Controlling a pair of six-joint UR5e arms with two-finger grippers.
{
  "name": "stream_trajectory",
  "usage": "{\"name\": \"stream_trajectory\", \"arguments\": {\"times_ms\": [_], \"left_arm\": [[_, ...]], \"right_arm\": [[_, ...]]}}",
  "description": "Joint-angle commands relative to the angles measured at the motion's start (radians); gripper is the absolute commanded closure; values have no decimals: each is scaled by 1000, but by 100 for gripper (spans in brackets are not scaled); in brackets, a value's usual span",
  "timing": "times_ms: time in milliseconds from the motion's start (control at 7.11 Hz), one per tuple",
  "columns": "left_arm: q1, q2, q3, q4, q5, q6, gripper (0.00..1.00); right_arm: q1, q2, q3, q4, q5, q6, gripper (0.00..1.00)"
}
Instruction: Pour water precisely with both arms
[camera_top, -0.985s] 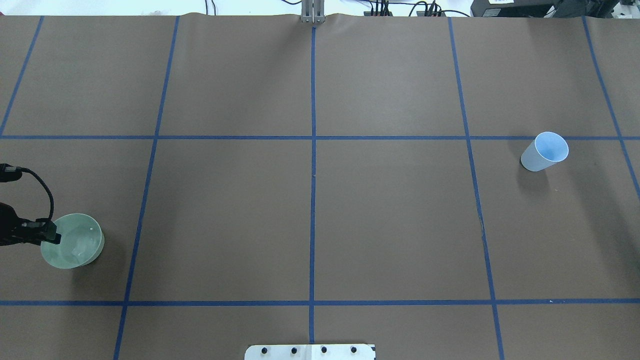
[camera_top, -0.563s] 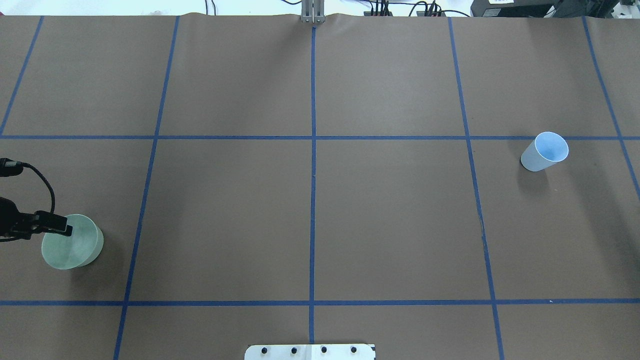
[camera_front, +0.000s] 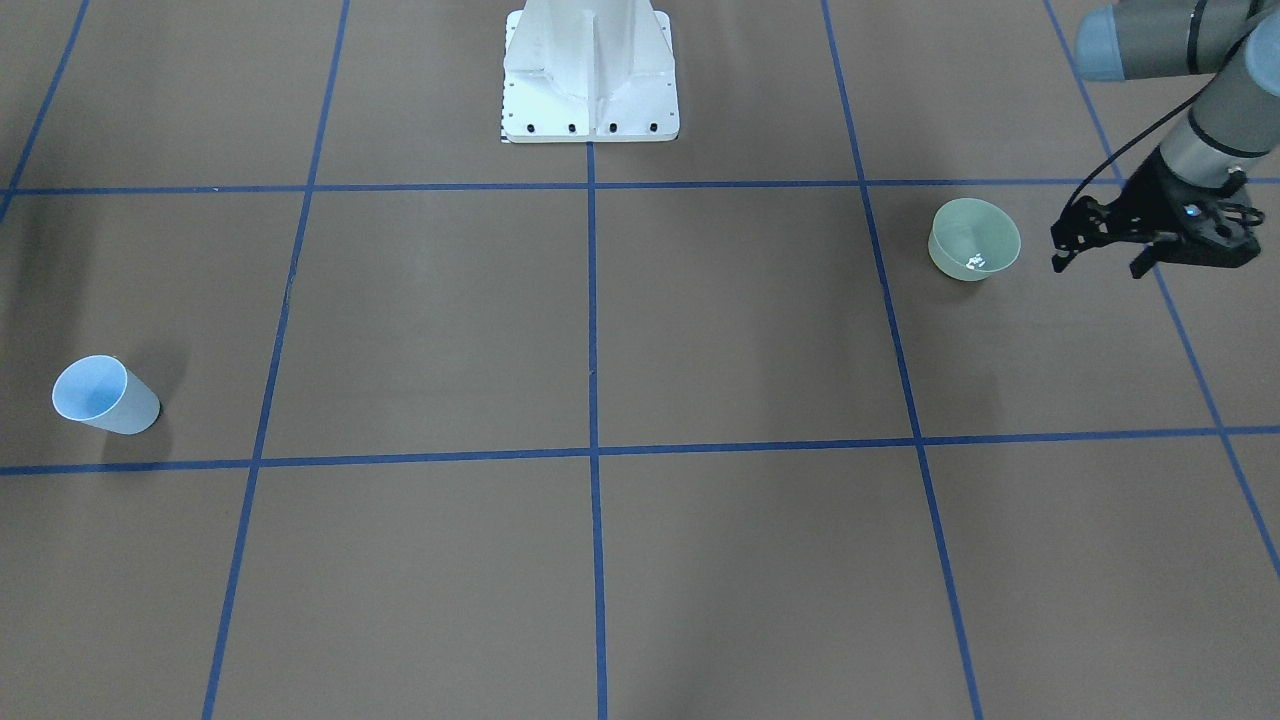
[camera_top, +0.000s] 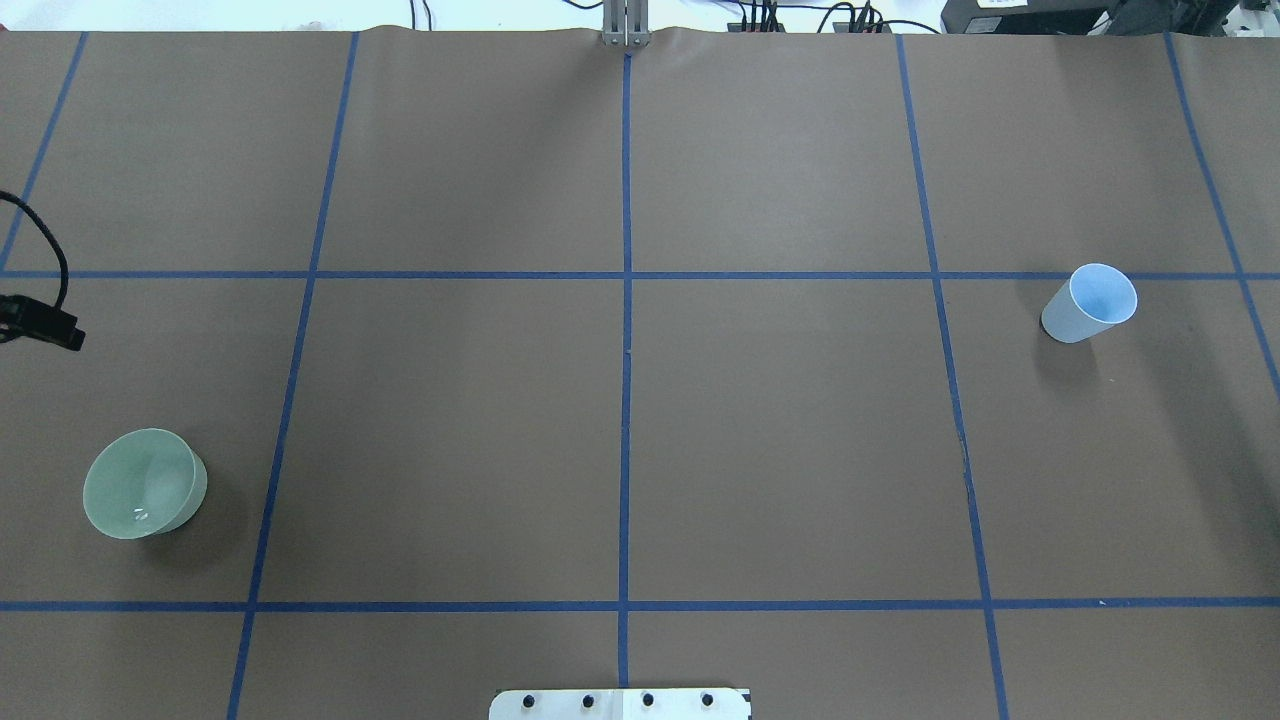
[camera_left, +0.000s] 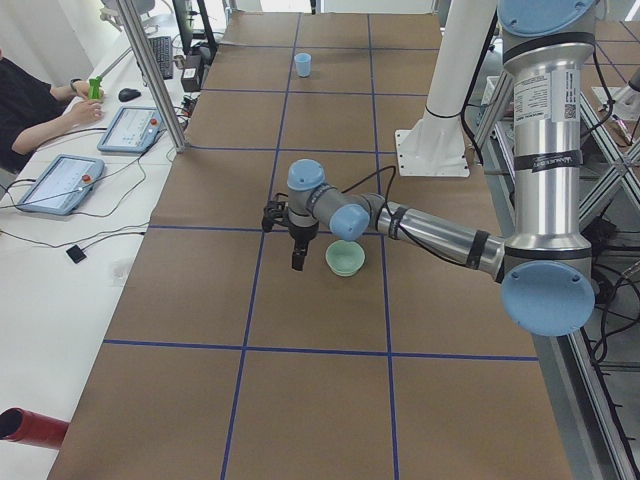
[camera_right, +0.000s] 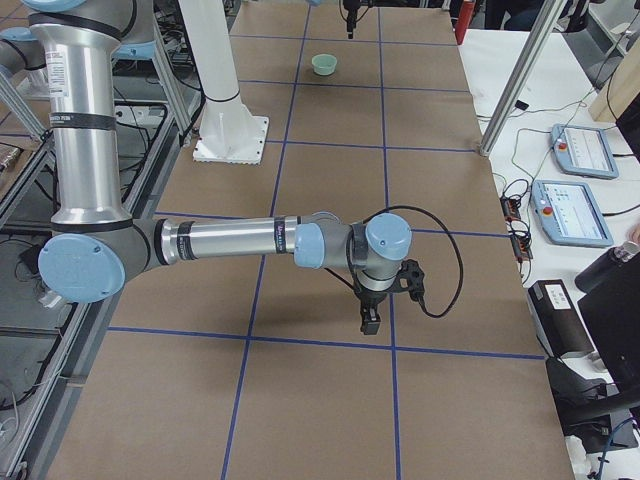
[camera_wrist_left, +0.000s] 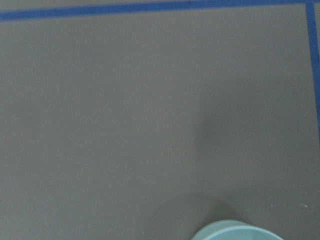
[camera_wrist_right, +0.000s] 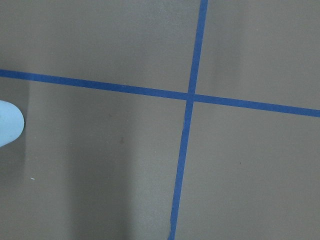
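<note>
Brown tabletop (camera_top: 780, 450) crossed with blue tape lines (camera_top: 625, 400). Near robot's left end, pale-green bowl (camera_top: 145, 483), upright, with water (camera_top: 140, 516) inside, seen only as few faint glints. Close by, clear of bowl, left tool (camera_front: 1098, 262), spread apart and empty. Far at other end, light-blue cup (camera_top: 1090, 303). Right tool (camera_right: 368, 322) over tabletop at that end; spread apart.

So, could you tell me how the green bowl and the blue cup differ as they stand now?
The green bowl is wide and low; the blue cup is taller and narrower. The bowl sits on the robot's left side, the cup far on its right. Glints of water show in the bowl, none in the cup. Both stand upright and ungripped.
</note>
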Motion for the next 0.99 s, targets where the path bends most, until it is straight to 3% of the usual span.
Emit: {"name": "stream_trajectory", "arguments": {"times_ms": [0,141,422,563,844], "left_arm": [[-195,-196,77,273,-18,215,0],[-246,-191,174,246,-93,237,0],[-363,-182,309,195,-165,484,0],[-406,-146,310,189,-240,590,0],[-452,-121,317,183,-236,604,0]], "right_arm": [[2,-17,4,1,5,-2,0],[5,-18,4,2,6,-2,0],[15,-18,2,0,8,0,0],[34,-20,2,0,18,0,0],[53,-20,-3,1,32,-3,0]]}}
